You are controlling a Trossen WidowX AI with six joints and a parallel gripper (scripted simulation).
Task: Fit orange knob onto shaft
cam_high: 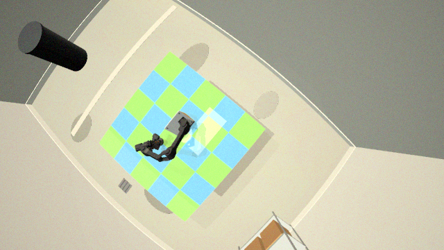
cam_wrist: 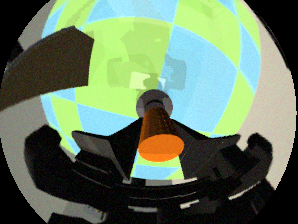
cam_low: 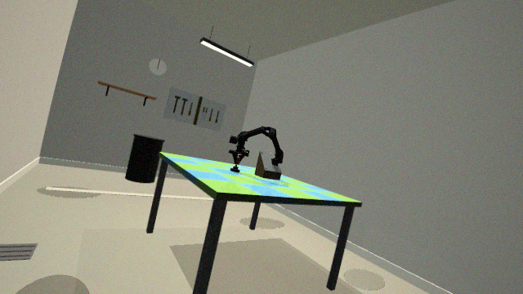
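The orange knob (cam_wrist: 161, 148) (cam_low: 239, 158) is a tapered cylinder, upright between the fingers, with its wide bright end towards the wrist camera. My gripper (cam_wrist: 156, 121) (cam_low: 237, 161) is shut on it and points down. The round dark pedestal (cam_wrist: 154, 94) (cam_low: 234, 169) stands on the table directly below the knob's narrow end, and lines up with it in the wrist view. The silver shaft, the knob's hole and both flat sides are hidden. I cannot tell whether the knob touches the shaft or how large the gap to the pedestal is.
The table (cam_high: 187, 208) (cam_low: 229, 188) has a green and blue checkered top. A wedge-shaped block with a grey plate (cam_high: 173, 124) (cam_low: 261, 168) carries the arm's base; a brown block side (cam_wrist: 60, 65) shows at the wrist view's left. A black bin (cam_high: 57, 48) (cam_low: 144, 159) stands off the table.
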